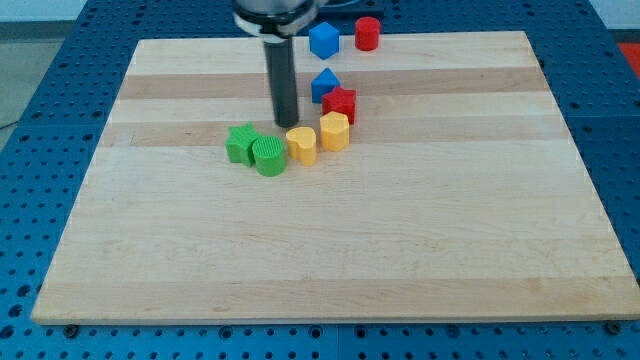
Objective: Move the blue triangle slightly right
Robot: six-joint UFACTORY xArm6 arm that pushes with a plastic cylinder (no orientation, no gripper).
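Observation:
The blue triangle [324,83] sits on the wooden board [330,250] near the view's top centre, touching a red star-shaped block [340,103] just below and right of it. My tip [286,124] is at the end of the dark rod, left of and slightly below the blue triangle, with a small gap between them. The tip stands just behind the yellow heart-shaped block [301,144].
A blue cube [323,40] and a red cylinder [368,33] lie at the board's top edge. A yellow hexagon block [334,130] sits below the red star. A green star block [242,143] and a green cylinder [268,156] lie left of the yellow heart.

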